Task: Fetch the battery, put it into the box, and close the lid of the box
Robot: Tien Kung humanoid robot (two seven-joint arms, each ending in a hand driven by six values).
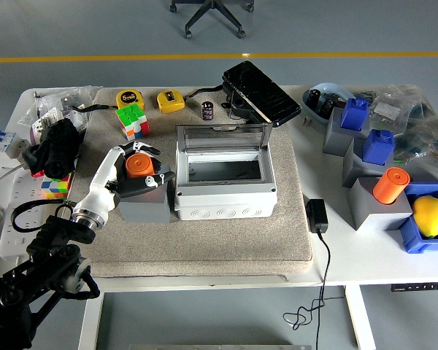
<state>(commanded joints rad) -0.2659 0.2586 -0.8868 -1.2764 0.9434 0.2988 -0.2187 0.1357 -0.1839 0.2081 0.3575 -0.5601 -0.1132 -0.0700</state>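
Gripping orange battery (139, 165), left hand (133, 172) beside open box (225, 191).

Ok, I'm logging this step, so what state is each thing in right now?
box: open, lid up, nothing visible inside
left hand: shut on the orange battery
orange battery: upright in its grey holder, left of the box
second orange battery: upright on a grey holder, far right, untouched
lemon: lying in the blue bin
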